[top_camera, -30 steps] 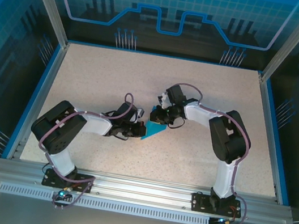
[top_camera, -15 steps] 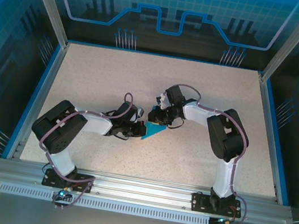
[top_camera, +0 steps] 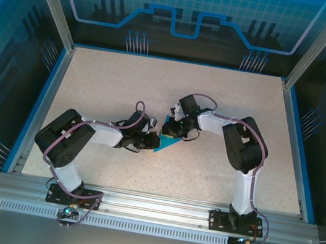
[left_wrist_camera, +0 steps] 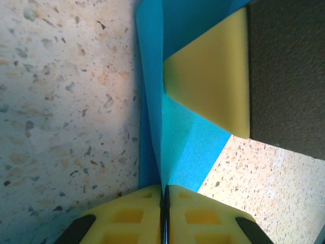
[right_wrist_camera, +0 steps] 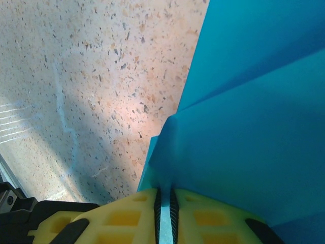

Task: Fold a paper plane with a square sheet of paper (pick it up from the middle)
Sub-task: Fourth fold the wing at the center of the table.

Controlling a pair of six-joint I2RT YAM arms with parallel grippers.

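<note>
The square sheet of paper (top_camera: 167, 143) is folded into a small pointed blue paper plane shape at the table's middle, between both grippers. My left gripper (top_camera: 151, 140) comes from the left and is shut on the paper's raised centre fold (left_wrist_camera: 165, 168); its yellow fingertips (left_wrist_camera: 137, 206) press together on the thin edge. My right gripper (top_camera: 169, 127) reaches in from the back right and is slightly open at a folded flap of the same paper (right_wrist_camera: 254, 127). One yellow finger (left_wrist_camera: 213, 86) of the right gripper shows in the left wrist view, resting against the paper.
The speckled beige table (top_camera: 113, 82) has a blue rim (top_camera: 41, 101) and dark glass walls around it. Both arms' elbows bend over the near half of the table. Bare tabletop (right_wrist_camera: 101, 76) lies beside the paper.
The right arm has shifted slightly to the left, its elbow and wrist closer to the paper. The paper and the left arm have barely moved.
</note>
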